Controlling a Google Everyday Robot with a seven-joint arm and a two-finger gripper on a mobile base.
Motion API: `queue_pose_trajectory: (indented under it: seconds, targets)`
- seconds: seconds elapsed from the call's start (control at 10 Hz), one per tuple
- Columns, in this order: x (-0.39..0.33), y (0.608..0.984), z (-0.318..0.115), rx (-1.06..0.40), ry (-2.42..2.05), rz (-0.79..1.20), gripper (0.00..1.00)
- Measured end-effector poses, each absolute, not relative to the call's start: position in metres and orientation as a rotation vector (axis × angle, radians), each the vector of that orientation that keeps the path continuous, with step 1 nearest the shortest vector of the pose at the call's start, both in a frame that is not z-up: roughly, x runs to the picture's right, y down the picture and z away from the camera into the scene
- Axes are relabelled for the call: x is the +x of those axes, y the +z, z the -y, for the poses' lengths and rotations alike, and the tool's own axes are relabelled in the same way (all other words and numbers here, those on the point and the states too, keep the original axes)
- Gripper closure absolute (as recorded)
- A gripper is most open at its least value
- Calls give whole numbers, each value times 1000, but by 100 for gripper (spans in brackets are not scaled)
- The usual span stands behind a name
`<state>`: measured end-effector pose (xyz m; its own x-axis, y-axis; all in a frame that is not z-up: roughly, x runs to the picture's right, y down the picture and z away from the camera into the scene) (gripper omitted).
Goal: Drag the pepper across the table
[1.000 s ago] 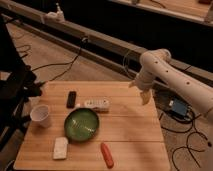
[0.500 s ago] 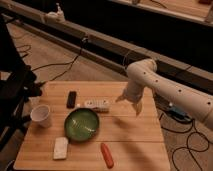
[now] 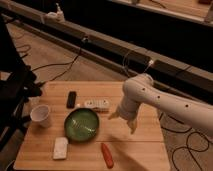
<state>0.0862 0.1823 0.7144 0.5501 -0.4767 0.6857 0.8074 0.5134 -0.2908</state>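
Observation:
The pepper [image 3: 107, 154] is a slim red-orange piece lying near the front edge of the light wooden table [image 3: 142, 145], just right of the middle. My gripper [image 3: 123, 120] hangs from the white arm above the table, behind and to the right of the pepper, apart from it. One finger [image 3: 133, 125] points down and forward, the other [image 3: 113, 115] sticks out to the left, so the gripper is open and holds nothing.
A green plate [image 3: 82, 123] sits left of the gripper. A white sponge [image 3: 60, 147] lies at the front left, a white cup [image 3: 40, 114] at the left edge. A black remote [image 3: 71, 99] and a white device [image 3: 96, 104] lie behind the plate. Cables cross the floor.
The arm has swung left and forward over the table, bringing the gripper from the table's right rear edge to above the middle, closer to the pepper. The objects have not moved.

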Motion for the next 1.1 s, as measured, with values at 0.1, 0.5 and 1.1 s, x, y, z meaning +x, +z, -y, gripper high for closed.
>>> queue_pose_trajectory:
  seconds: [0.1, 0.5, 1.1]
  targets:
    - [85, 715, -182, -645, -828, 579, 23]
    - [81, 718, -185, -673, -885, 578, 23]
    - [40, 713, -262, -781, -1170, 694, 23]
